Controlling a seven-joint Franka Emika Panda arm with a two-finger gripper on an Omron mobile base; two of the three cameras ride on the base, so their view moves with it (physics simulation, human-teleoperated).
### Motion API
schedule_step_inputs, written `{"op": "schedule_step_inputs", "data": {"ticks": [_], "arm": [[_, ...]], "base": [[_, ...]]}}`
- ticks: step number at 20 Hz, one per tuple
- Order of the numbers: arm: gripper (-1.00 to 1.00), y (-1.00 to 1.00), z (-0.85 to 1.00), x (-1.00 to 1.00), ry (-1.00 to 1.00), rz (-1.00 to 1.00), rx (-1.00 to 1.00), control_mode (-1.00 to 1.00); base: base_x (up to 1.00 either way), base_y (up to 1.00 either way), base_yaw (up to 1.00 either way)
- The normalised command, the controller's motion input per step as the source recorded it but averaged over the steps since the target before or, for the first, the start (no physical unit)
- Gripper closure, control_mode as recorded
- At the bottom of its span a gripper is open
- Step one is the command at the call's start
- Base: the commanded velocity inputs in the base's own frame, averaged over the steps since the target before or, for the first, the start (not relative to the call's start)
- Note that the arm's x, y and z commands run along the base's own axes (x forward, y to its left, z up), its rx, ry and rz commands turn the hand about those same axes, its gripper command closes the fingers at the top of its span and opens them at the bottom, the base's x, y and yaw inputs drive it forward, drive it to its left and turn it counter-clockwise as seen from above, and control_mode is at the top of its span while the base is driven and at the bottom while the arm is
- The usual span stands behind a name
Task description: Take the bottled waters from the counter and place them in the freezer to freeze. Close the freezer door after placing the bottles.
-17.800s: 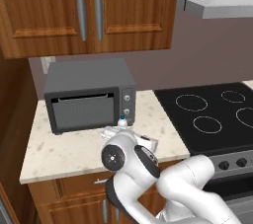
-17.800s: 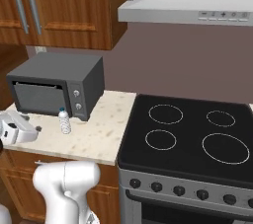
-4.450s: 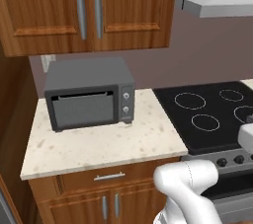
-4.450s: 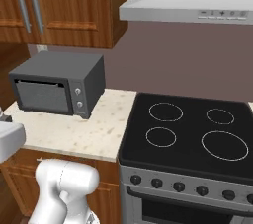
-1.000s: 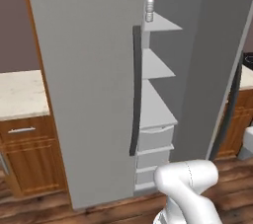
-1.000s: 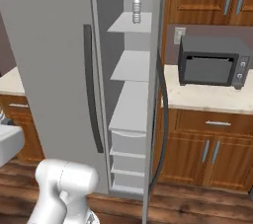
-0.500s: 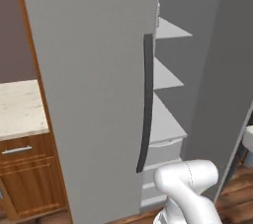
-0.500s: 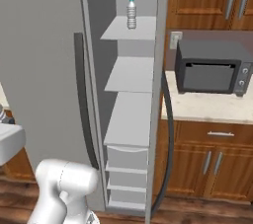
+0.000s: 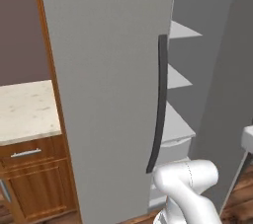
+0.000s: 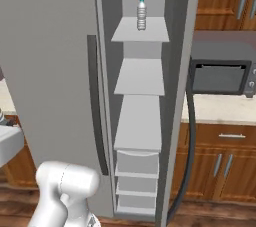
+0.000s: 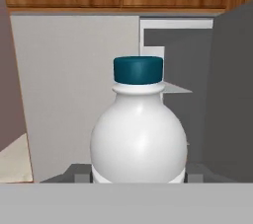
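The freezer, the right compartment of a tall grey refrigerator, is seen standing open, with white shelves stacked inside and white drawers at its bottom. The freezer door is swung out towards the camera, and its long dark vertical bar handle is seen along its right edge in the right base view. To the right of the refrigerator, in the right base view, a beige speckled table is carried over brown wooden drawers and cabinets, and a grey toaster oven is set on it against the wall. Another stretch of the same beige table top is seen left of the door in the left base view, over a wooden drawer.

One bottled water, clear and ribbed with a teal cap, is stood upright on the top freezer shelf, near its far edge. A second bottled water is seen close up in the hand view, upright with its teal cap on top, and is gripped by the pincer, whose jaws are closed against its sides. Behind this bottle the open freezer and its door are faced.
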Motion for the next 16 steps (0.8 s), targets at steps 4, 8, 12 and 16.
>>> {"op": "schedule_step_inputs", "data": {"ticks": [4,8,12,16], "arm": [[1.0,0.0,0.0,0.0,0.0,0.0,0.0,1.0],[1.0,0.0,0.0,0.0,0.0,0.0,0.0,1.0],[1.0,0.0,0.0,0.0,0.0,0.0,0.0,1.0],[1.0,0.0,0.0,0.0,0.0,0.0,0.0,1.0]], "base": [[0.51,0.22,0.02],[0.53,0.0,0.07],[0.26,-0.02,0.12],[0.0,-0.04,0.11]]}}
